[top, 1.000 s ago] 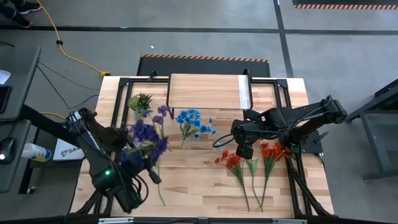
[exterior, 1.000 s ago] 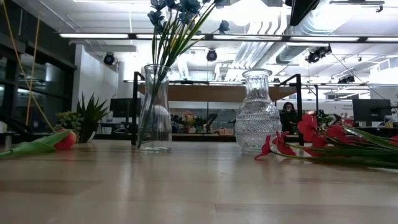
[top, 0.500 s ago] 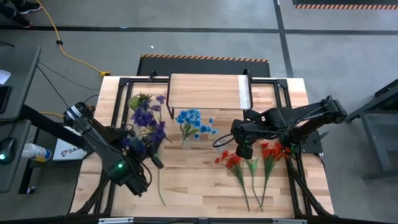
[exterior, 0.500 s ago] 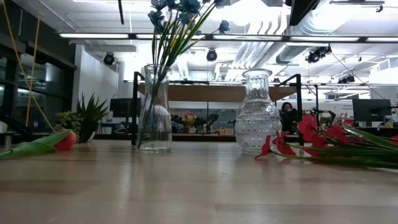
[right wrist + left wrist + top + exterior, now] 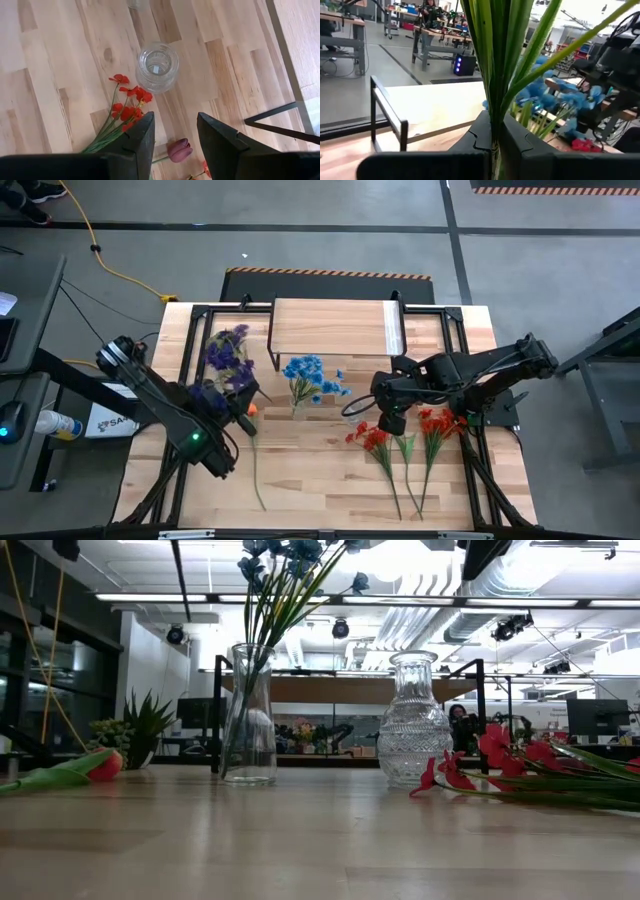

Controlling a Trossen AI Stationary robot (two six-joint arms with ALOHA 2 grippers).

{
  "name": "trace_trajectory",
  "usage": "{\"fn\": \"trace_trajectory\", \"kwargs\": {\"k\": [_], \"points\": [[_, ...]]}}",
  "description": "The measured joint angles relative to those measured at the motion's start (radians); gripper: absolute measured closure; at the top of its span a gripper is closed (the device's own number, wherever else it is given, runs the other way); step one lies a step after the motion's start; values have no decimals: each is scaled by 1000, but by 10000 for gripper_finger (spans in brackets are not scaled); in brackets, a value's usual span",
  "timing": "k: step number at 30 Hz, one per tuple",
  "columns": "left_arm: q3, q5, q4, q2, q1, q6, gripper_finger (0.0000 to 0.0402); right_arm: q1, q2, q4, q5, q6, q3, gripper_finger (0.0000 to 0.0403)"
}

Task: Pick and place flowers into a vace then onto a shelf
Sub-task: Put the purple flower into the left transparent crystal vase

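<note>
My left gripper point(image 5: 240, 395) is shut on a bunch of purple flowers point(image 5: 224, 360), held over the table's left part next to the shelf point(image 5: 335, 326). Blue flowers point(image 5: 312, 376) stand in a plain glass vase point(image 5: 249, 715). My right gripper point(image 5: 172, 131) hangs open above a patterned glass vase point(image 5: 157, 65), with nothing between its fingers. Red flowers point(image 5: 378, 440) lie on the table under that arm. The shelf shows in the left wrist view as well point(image 5: 427, 102). My left gripper pinches the bunch's green stems point(image 5: 495, 125) between its two fingers. The fingers lie level and across the stems. The stems rise past the fingers and fan out, with the blooms above. The bunch is lifted clear of the table.
A red tulip point(image 5: 250, 409) lies on the table by my left gripper, its stem running toward the near edge. A second bunch of red flowers point(image 5: 437, 424) lies at the right. A small green spiky plant point(image 5: 148, 725) stands at the far left, under the purple blooms.
My left gripper has carried the purple flowers down and toward the table's far left, rolling its wrist, and has stayed shut on the stems. The blooms now hang over the small green plant.
</note>
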Motion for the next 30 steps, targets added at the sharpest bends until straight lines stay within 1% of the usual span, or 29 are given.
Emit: {"fn": "trace_trajectory", "kwargs": {"k": [7,14,19,22,30], "points": [[-73,-3,0,-102,0,4,355,0,0,11,46,0,0,263],[-151,-1,-3,-219,0,9,355,0,0,19,45,15,0,263],[-166,-1,19,-242,0,10,355,0,0,26,44,30,0,263],[-166,-1,106,-234,0,32,355,0,0,37,44,30,0,263],[-166,0,445,-202,0,267,355,0,0,70,46,8,0,263]]}}
